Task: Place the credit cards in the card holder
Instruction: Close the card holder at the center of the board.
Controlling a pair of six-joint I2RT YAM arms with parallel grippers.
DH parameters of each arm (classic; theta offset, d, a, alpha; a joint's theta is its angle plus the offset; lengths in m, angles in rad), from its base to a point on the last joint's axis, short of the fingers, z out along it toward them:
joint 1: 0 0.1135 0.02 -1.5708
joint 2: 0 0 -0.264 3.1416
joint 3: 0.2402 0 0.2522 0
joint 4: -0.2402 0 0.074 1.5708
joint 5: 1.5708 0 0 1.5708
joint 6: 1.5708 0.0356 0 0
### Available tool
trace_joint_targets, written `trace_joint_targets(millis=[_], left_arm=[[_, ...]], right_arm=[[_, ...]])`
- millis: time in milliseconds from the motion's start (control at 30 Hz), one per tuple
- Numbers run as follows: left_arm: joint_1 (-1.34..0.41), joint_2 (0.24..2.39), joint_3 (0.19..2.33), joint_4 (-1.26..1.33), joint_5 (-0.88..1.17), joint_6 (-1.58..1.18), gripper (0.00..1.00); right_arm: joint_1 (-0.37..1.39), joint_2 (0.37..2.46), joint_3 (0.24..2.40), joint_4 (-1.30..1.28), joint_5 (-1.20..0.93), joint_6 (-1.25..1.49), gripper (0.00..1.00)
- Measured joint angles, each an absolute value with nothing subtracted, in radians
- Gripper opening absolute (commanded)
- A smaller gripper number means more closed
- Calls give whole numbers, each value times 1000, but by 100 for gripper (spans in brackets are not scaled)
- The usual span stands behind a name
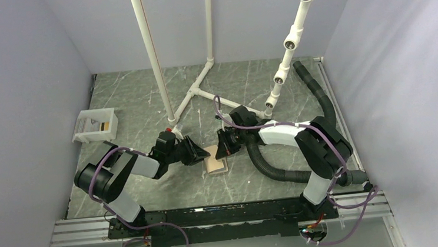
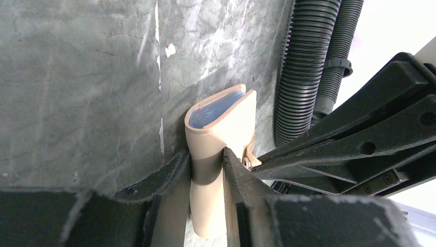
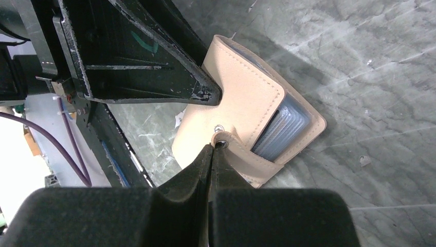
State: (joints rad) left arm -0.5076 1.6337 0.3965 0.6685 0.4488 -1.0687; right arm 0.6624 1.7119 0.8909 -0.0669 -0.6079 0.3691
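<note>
L gripper (image 2: 205, 160) clamps card holder (image 2: 226, 118), ctr frame; R gripper (image 3: 215, 145) pinched tight, seemingly on its tab (image 3: 247, 160).

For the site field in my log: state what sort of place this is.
Probably a lab robot test cell: plain grey walls box in a marbled table, a white pipe frame stands on it, and the left arm and right arm are bolted to a metal rail.

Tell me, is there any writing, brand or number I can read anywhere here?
No text can be read.
A teal mark on the left gripper: too blurred to read.
A dark patch in the tray: too small to read.
The card holder shows no lettering.
</note>
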Motion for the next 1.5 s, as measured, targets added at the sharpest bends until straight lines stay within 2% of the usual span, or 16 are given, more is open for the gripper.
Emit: trace_joint_targets(millis=[167,367,667,1100,1500], left_arm=[[-508,1634,397,670,452,-1079,27],[-508,1633,397,670,452,-1086,30],[-508,1629,397,667,452,-1086,25],[-509,1617,395,653,445,-1086,10],[-520,1605,385,660,421,-1100,5]], right_arm=[[661,1719,891,-58,-619,368,0],[660,1722,888,-38,-626,370,0],[647,1742,871,24,-678,382,0],[630,1784,870,75,-762,384,0],[638,1846,905,82,-818,394,0]])
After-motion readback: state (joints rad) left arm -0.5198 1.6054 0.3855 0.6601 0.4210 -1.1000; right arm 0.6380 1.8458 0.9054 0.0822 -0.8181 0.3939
